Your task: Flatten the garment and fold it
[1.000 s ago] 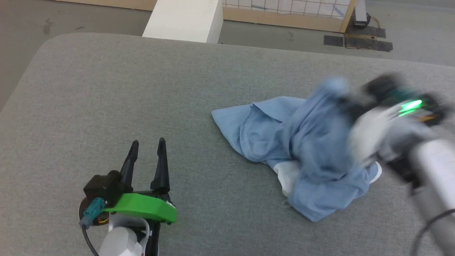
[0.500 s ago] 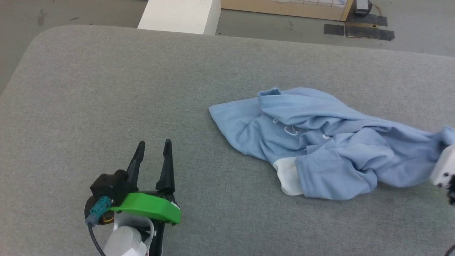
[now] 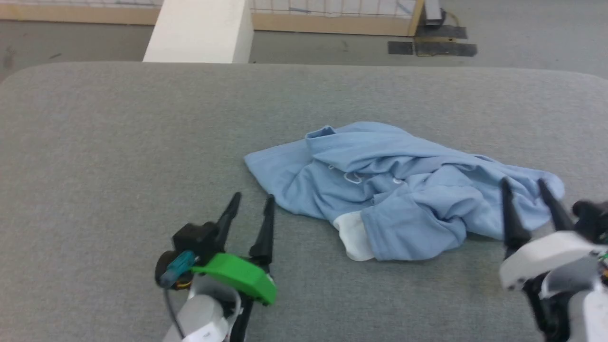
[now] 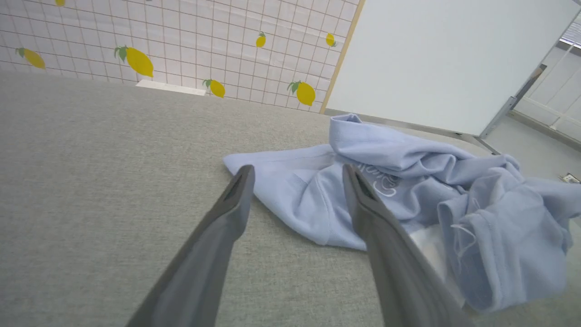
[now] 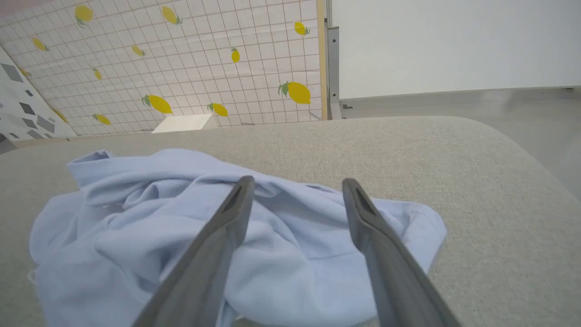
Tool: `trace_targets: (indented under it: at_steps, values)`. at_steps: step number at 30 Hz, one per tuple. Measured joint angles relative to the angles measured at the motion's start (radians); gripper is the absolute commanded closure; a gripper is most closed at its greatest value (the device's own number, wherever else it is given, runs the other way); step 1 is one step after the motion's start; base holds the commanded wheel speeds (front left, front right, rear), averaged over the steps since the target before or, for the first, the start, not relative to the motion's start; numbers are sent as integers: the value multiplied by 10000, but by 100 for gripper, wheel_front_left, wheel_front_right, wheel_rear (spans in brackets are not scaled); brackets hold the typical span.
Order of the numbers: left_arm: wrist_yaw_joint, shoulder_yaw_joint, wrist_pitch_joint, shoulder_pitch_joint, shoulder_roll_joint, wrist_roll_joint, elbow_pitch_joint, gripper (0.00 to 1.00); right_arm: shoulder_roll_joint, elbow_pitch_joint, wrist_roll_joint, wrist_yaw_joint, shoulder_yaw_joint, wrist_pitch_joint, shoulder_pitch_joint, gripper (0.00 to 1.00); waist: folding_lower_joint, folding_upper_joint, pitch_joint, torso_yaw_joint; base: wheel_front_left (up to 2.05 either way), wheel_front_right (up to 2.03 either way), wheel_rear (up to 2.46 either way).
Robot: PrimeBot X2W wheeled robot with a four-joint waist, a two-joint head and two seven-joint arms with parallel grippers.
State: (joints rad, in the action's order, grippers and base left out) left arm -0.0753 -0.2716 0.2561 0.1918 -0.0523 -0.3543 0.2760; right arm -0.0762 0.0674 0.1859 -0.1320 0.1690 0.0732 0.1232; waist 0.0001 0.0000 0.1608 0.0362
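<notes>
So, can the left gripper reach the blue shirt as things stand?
Probably yes: the left gripper is open, the shirt lies just ahead to its right, and only grey surface lies between them.

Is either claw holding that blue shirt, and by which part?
Neither. The left gripper and right gripper are both open; the shirt lies loose on the grey surface.

Garment (image 3: 403, 199): soft matt knit cloth, creased. Tabletop (image 3: 118, 142): grey woven fabric cover, matt, fine rough texture. Left tool (image 3: 253, 196): dark, matt; smooth green plastic housing (image 3: 237, 280) behind it.
</notes>
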Motion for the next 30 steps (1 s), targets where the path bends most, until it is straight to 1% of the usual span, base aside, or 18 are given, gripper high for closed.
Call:
trace_targets:
  at_steps: [3, 8, 9, 12, 16, 18, 19, 20, 21, 23, 24, 27, 30]
  values:
    - [82, -585, -407, 536, 10, -244, 529, 0, 151, -328, 73, 0, -685, -307, -651, 0, 0, 0, -55, -289, 0, 0, 0]
    - [343, -1413, -1891, 1329, 17, -1392, 1310, 0, 230, -451, 330, 0, -1555, -428, -1173, 0, 0, 0, -72, -801, 0, 0, 0]
    - [481, -1653, -2441, 1496, 21, -1636, 1523, 0, 238, -451, 345, 0, -1726, -428, -1209, 0, 0, 0, -60, -939, 0, 0, 0]
    - [740, -2102, -3599, 1726, 38, -1990, 1954, 0, 238, -464, 393, 0, -2038, -424, -1218, 0, 0, 0, -18, -1250, 0, 0, 0]
    - [1300, -2422, -4654, 1891, 40, -2270, 2334, 0, 242, -481, 470, 0, -2236, -389, -1218, 0, 0, 0, 31, -1628, 0, 0, 0]
    - [1436, -2573, -5187, 2011, 27, -2274, 2439, 0, 240, -481, 470, 0, -2265, -366, -1218, 0, 0, 0, 38, -1770, 0, 0, 0]
    - [1453, -2638, -5467, 2072, 12, -2274, 2464, 23, 242, -481, 477, 0, -2282, -366, -1218, 0, 0, 0, 36, -1832, 0, 0, 0]
    - [1446, -2671, -5590, 2098, 12, -2284, 2431, 69, 240, -481, 491, 0, -2303, -366, -1218, 0, 0, 0, 30, -1872, 0, 0, 0]
    - [1371, -2675, -5593, 2096, 13, -2332, 2359, 100, 240, -483, 510, 0, -2309, -366, -1218, 0, 0, 0, 8, -1898, 0, 0, 0]
    - [1302, -2665, -5419, 2041, -10, -2359, 2266, 100, 238, -504, 546, 0, -2341, -366, -1221, 0, 0, 1, -45, -1897, 0, 0, 0]
    - [1298, -2614, -5162, 1966, -27, -2362, 2209, 100, 240, -520, 548, 0, -2359, -368, -1230, 0, 0, 0, -73, -1868, 0, 0, 0]
    - [1373, -2332, -4312, 1681, -104, -2380, 1883, 100, 238, -568, 577, 0, -2412, -366, -1262, 0, 0, 0, -182, -1709, 0, 0, 0]
    - [1547, -1848, -3559, 1271, -372, -2472, 1371, 100, 242, -658, 556, 0, -2441, -372, -1312, 0, 0, 0, -313, -1469, 0, 0, 0]
